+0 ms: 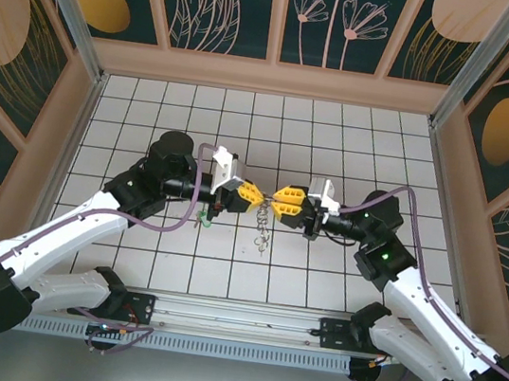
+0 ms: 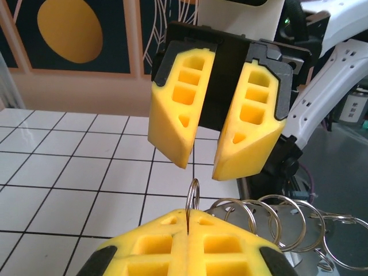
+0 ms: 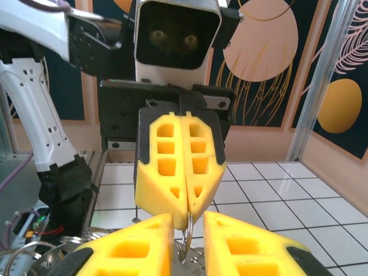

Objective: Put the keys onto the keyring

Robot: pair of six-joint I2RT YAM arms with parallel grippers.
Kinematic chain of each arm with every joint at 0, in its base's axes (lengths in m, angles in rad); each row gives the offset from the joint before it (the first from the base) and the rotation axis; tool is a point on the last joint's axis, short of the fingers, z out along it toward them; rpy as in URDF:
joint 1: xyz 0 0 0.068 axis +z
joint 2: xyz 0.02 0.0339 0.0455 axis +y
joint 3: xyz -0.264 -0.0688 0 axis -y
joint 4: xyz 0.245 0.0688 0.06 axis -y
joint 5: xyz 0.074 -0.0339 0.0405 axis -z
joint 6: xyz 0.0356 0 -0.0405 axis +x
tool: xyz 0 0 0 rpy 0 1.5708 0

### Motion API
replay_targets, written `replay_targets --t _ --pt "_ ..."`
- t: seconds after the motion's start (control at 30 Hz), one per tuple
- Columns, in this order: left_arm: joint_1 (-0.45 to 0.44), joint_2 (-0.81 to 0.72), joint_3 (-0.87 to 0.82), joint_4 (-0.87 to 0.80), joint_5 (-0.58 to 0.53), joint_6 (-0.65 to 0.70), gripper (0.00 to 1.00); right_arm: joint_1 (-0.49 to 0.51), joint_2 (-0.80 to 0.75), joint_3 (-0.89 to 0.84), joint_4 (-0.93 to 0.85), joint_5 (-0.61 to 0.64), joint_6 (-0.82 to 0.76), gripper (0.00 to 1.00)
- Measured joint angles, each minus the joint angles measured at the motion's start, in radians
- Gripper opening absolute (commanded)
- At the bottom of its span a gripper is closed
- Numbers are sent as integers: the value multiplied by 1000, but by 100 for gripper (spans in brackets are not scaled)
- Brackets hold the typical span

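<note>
Two grippers meet nose to nose over the middle of the table (image 1: 341, 127): left gripper (image 1: 252, 195), right gripper (image 1: 282, 201), a chain of rings (image 1: 264, 235) dangling between them, and the green-tagged keys (image 1: 200, 222) apart on the left gripper's near-edge side. From the left wrist, the left gripper is clamped on the keyring (image 2: 193, 195), which stands edge-on, while the right one's jaws face it narrowly parted. From the right wrist, that ring sits loose in the gap, so I'd call the ring presented but no key threaded yet.

White tiled surface (image 1: 317, 286), dark grid lines; green-tagged keys (image 1: 200, 224) lying on it, beyond the near-edge metal rail (image 1: 235, 318)
</note>
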Motion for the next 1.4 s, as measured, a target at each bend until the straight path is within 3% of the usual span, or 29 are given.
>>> replay_targets --t 0.33,0.83,1.17,1.3,1.4 --pt "0 13 44 -103 -40 83 0 3 20 79 -216 34 -113 25" --pt "0 23 64 -169 -73 134 0 5 113 140 -326 34 -150 26" --pt "0 31 67 -187 -88 142 0 24 151 158 -346 26 -157 0" --pt "1 31 68 -197 -97 142 0 25 159 158 -346 26 -160 0" --pt "1 27 67 -184 -95 133 18 25 140 138 -306 28 -155 0"
